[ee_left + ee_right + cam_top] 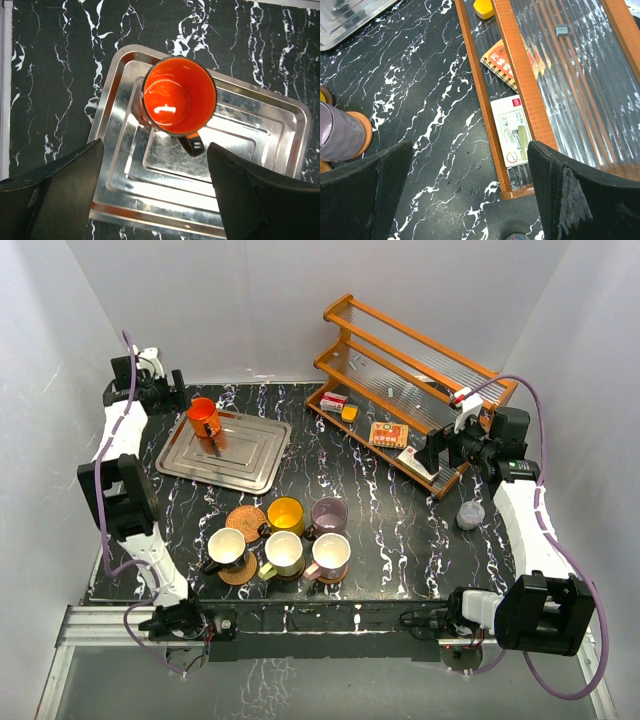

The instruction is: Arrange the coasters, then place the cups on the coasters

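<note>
Left wrist view looked straight down on the orange mug (180, 97). It stood upright with its open mouth facing up, in the back left corner of the silver tray (270, 145). Its dark handle pointed toward the near side of the table. The left gripper (155, 150) hung above the mug with its two black fingers spread wide, one on each side, touching nothing.

Seen from the top, the tray lay at the back left of the black table (400, 530), which had white wiggly lines like marble. Five more mugs stood in two rows near the front middle. The yellow mug (285, 513) and lilac mug (328, 513) were behind. The black mug (227, 545), pale green mug (283, 552) and pink mug (331, 552) were in front. One woven coaster (246, 519) lay bare just left of the yellow mug. The lilac mug sat on an orange-brown coaster (362, 132).

The right gripper (470, 150) was spread open too, holding nothing, over the table beside the wooden rack (400, 375). White walls (250, 300) stood around the table.
</note>
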Controlling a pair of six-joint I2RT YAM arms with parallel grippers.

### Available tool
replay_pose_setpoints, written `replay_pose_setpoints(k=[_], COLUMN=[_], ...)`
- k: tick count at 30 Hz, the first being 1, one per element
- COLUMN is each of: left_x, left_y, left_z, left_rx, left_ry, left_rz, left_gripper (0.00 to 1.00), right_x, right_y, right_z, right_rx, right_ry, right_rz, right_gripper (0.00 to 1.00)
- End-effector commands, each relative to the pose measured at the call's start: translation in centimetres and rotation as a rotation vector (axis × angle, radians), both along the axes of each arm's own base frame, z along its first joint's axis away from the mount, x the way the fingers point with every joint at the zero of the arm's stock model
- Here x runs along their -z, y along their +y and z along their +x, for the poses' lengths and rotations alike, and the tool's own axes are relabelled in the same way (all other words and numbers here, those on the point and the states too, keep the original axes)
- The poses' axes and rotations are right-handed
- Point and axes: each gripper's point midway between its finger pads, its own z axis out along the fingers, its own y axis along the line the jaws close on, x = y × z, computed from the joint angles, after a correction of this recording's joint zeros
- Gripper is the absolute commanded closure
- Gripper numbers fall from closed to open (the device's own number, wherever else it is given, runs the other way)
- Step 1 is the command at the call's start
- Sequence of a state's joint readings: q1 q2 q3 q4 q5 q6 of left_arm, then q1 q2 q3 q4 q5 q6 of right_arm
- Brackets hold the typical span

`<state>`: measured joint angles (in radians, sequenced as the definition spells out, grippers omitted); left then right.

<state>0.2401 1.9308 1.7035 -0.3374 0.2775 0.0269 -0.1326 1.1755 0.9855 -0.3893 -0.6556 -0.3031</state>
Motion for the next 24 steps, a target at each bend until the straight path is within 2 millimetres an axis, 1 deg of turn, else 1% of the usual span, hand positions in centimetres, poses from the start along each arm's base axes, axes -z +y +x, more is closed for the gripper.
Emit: replay_pose_setpoints(k=[1,3,8,9,11,17,19,24], left_x=[-0.1,1.1,3.7,4.5,5.0,7.3,7.8,8.3], left_y=[0.8,1.0,0.9,0.8,0.6,-0.4,-0.7,-0.9], left_z=[2.5,3.4,5.5,5.9,6.5,7.0,6.9,6.8], left_rx=[0.002,0.0,0.008,0.011,0.015,0.044,0.051,0.068], left_ry=[-0.033,-0.018,0.017,0.029,0.04,0.092,0.112,0.135], left_rz=[0.005,-0.003,-0.051,-0.061,-0.071,-0.039,-0.014,0.045], left_gripper=[0.19,0.22,0.36,0.39,0.43,0.53,0.58,0.71], right_x=[-0.7,-0.6,-0.4,-0.3,-0.2,0.1,0.1,0.1], right_y=[0.1,0.1,0.0,0.0,-0.1,-0.2,-0.2,-0.2], right_z=[0.4,0.4,0.5,0.5,0.6,0.7,0.7,0.6], right_rx=[-0.02,-0.019,-0.014,-0.013,-0.009,-0.006,-0.008,-0.009], right_ry=[-0.043,-0.043,-0.041,-0.04,-0.037,-0.034,-0.034,-0.035], right_rz=[-0.014,-0.018,-0.022,-0.023,-0.024,-0.03,-0.029,-0.03], right_gripper=[0.02,0.02,0.02,0.02,0.02,0.02,0.02,0.02])
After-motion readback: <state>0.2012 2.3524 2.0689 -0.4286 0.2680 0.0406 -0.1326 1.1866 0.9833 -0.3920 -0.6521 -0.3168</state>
